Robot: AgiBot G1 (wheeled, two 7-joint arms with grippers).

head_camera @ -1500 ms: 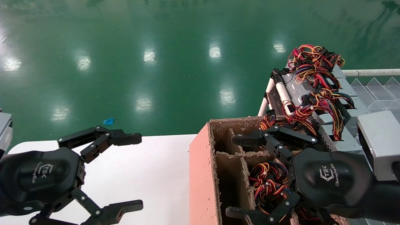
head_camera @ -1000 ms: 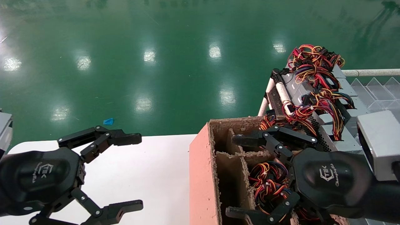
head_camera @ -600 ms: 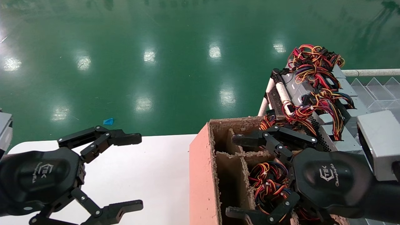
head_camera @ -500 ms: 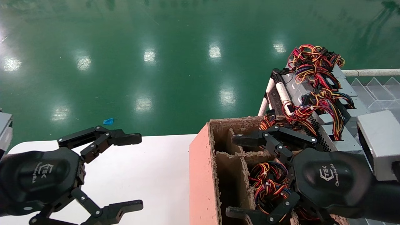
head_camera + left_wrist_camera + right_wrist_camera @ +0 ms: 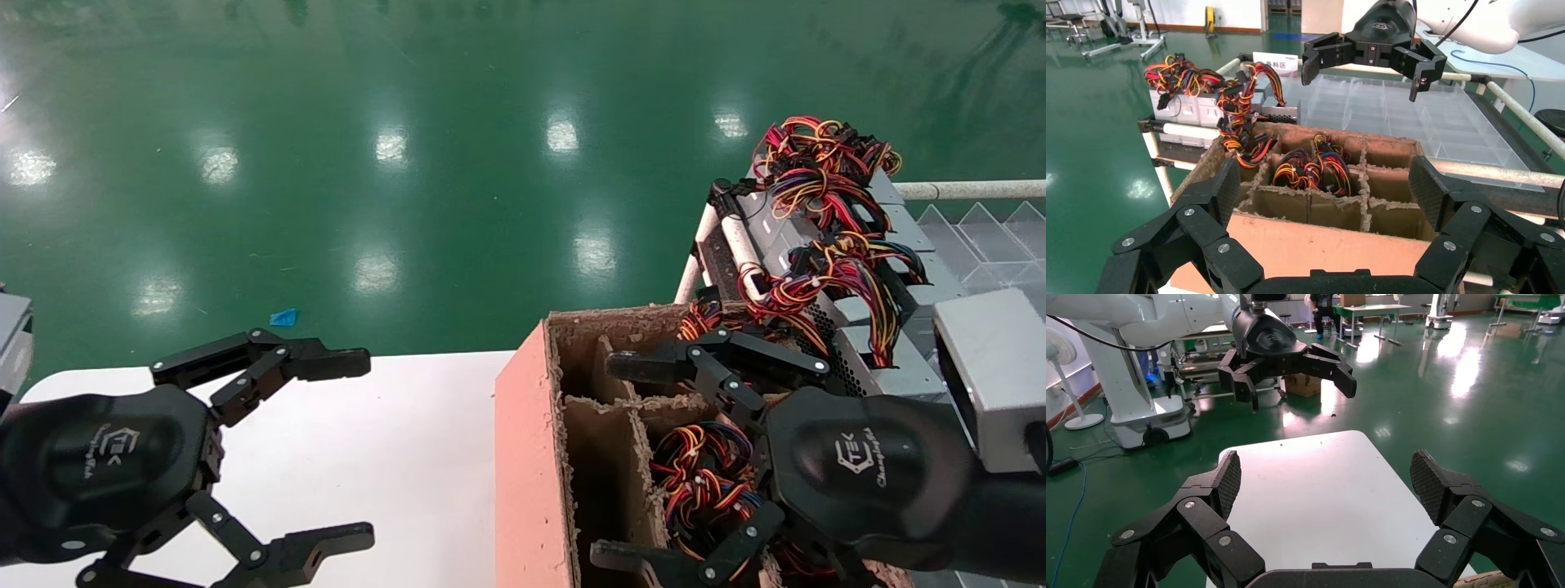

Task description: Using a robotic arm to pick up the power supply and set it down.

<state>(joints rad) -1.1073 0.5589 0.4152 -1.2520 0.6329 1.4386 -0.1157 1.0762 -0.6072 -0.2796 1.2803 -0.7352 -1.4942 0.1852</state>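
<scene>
A power supply sits in a middle compartment of the pink cardboard carton [image 5: 527,457]; only its coiled red, yellow and black wires [image 5: 703,482] [image 5: 1312,168] show. My right gripper [image 5: 605,461] hovers open just above that carton, its fingers spread over the compartments with nothing between them. From the right wrist view the right gripper [image 5: 1324,481] faces the white table [image 5: 1315,490]. My left gripper [image 5: 368,447] hangs open and empty over the white table [image 5: 392,441], to the left of the carton. The left gripper [image 5: 1327,190] looks across at the carton [image 5: 1321,245].
Several grey power supplies with tangled wires [image 5: 825,245] lie on a pipe-frame rack behind and right of the carton. A clear plastic divider tray [image 5: 981,237] sits farther right. Green floor surrounds the table. Some of the carton's other compartments look empty.
</scene>
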